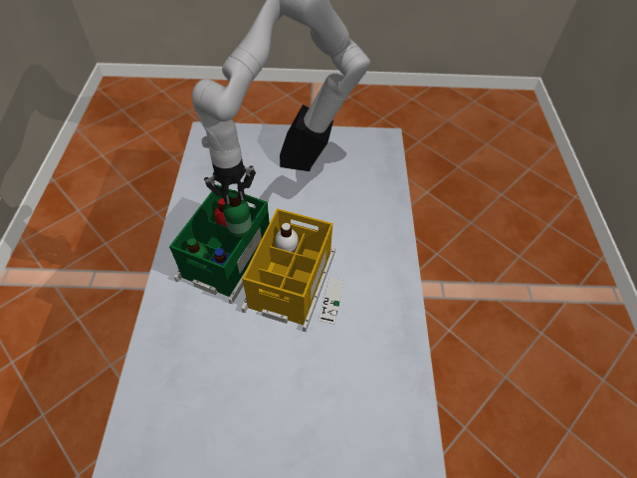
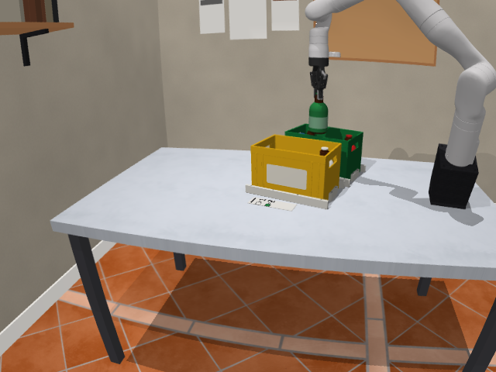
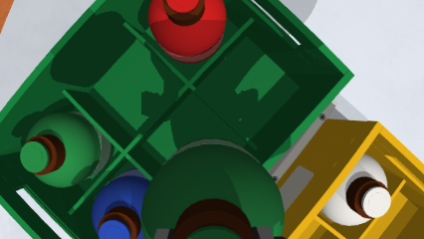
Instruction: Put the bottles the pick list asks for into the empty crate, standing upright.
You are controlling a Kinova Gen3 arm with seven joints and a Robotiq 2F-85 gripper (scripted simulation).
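Note:
My gripper [image 1: 234, 197] [image 2: 318, 96] [image 3: 214, 234] is shut on the neck of a green bottle [image 1: 237, 214] [image 2: 318, 109] [image 3: 211, 171] and holds it upright over the green crate [image 1: 208, 273] [image 2: 352, 160] [image 3: 50, 56], its base about at rim height. In that crate stand a red bottle [image 1: 220, 213] [image 2: 349, 137] [image 3: 189, 37], another green bottle [image 1: 193, 247] [image 3: 72, 149] and a blue bottle [image 1: 220, 254] [image 3: 119, 196]. A white bottle [image 1: 286, 240] [image 2: 324, 149] [image 3: 375, 201] stands in the yellow crate [image 1: 257, 303] [image 2: 258, 168] [image 3: 343, 136]. The pick list [image 1: 336, 288] [image 2: 286, 207] shows white 1, green 2.
The crates stand side by side, level, with low pale rails [image 1: 276, 316] [image 2: 288, 197] around their bases. The yellow crate's dividers and rim rise beside the green crate. The robot's black base [image 1: 304, 141] [image 2: 452, 180] stands at the table's far end in the top view.

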